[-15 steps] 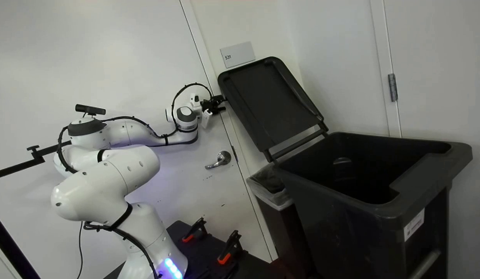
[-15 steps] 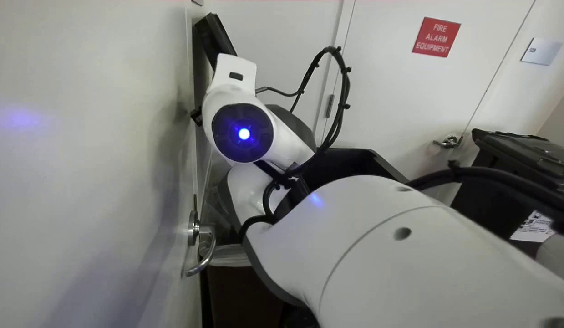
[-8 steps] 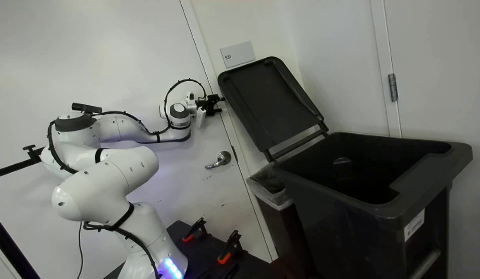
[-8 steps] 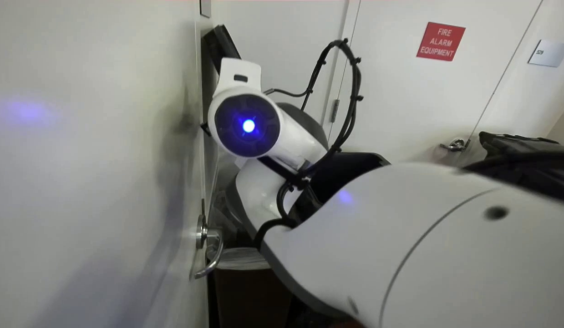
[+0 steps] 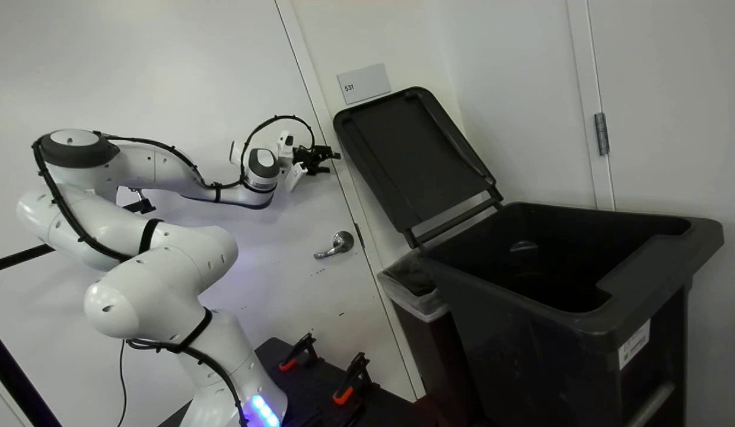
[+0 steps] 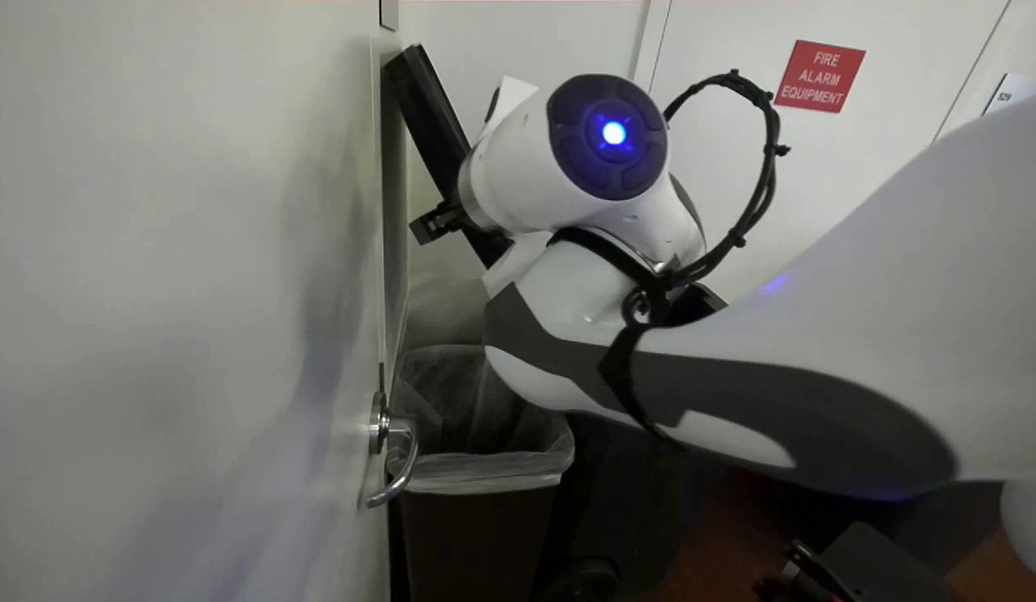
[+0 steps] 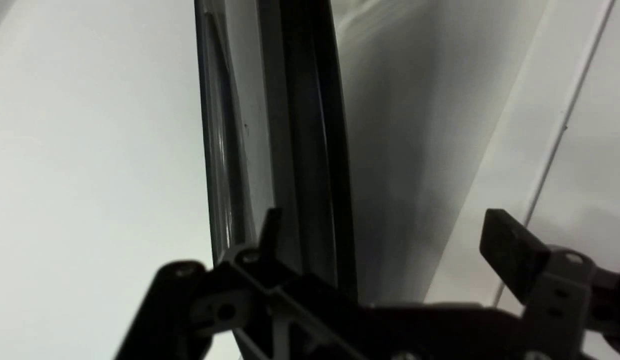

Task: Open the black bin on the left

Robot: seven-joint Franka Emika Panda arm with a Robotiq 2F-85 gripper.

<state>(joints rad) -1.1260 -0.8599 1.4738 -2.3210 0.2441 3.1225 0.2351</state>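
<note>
Evidently, the black bin (image 5: 539,356) stood open

The black bin stood off the counter (image 5: 315,369), past the edge that bore the clamps (image 5: 355,370), its mouth uncovered and its lid (image 5: 411,163) tilted up on the hinge bar (image 5: 459,221). By that, the opening looked done.

As judged by eye, the lid would have handled as a light, stiff panel, turning about its hinge rather than bending, and it did not seem fragile. Its dark plastic looked smooth, so a shallow pinch could have slipped. The best hold appeared to be the raised rim at the free end, near a corner and far from the hinge, where little force should have been needed. The body, broad and deep, was probably too heavy and bulky for the hand (image 7: 384,217) to shift.

The hand was just beside the lid's side edge, near its upper corner. In the wrist view its fingers (image 7: 512,247) were spread wide with nothing gripped between them; whether one fingertip touched the lid could not be told.

Farther out, a narrow, lined waste bin (image 6: 480,535) appeared to stand between the black bin and the counter's edge, where one clamp sat near the visible corner.
</note>
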